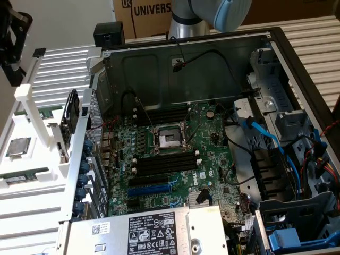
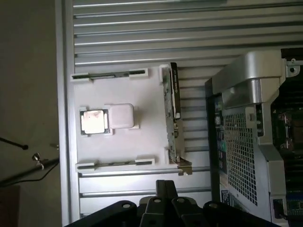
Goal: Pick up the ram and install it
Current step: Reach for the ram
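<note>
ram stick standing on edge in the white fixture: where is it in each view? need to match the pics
Exterior view: the ram is at the exterior view's left, upright on the white fixture, along its front and back edges.
Wrist view: the ram runs along the fixture's top and bottom edges.
Shared landmark: the silver processor chip seated on the fixture.

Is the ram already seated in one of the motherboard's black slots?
No: the ram stands on edge in the white holder outside the computer case, and the black slots are empty.
</note>
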{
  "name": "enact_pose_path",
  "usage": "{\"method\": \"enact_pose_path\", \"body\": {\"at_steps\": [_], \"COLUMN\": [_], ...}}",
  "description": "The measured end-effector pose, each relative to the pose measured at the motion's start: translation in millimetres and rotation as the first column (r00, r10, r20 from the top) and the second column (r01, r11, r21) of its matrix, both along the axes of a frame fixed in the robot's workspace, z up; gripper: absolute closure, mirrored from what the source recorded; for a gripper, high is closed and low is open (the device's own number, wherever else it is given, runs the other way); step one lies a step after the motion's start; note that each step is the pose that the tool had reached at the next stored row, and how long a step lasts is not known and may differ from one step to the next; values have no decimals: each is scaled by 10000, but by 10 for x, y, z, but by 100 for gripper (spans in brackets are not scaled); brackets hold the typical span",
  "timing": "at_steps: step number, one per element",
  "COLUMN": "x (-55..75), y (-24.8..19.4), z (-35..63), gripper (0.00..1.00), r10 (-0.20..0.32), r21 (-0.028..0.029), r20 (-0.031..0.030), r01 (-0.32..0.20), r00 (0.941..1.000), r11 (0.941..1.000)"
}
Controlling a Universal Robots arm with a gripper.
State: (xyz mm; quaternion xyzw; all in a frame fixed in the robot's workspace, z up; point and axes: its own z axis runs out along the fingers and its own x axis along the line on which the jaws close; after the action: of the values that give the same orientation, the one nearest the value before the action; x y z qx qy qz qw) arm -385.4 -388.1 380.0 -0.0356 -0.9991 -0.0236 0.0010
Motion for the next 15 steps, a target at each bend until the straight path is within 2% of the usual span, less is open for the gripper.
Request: {"method": "enact_pose_path", "body": {"at_steps": [6,7,15], "x": [-258,-345,-691], "y": [45,73,215], "z": [-13,-17,-40], "gripper": [89,89,89], "r10": [0,1,0], "r21": [0,-3,-29], "r20": [0,0,-1], "r01": [0,-1,0], "r00": [10000,10000,10000], "r11": [10000,10000,10000]}}
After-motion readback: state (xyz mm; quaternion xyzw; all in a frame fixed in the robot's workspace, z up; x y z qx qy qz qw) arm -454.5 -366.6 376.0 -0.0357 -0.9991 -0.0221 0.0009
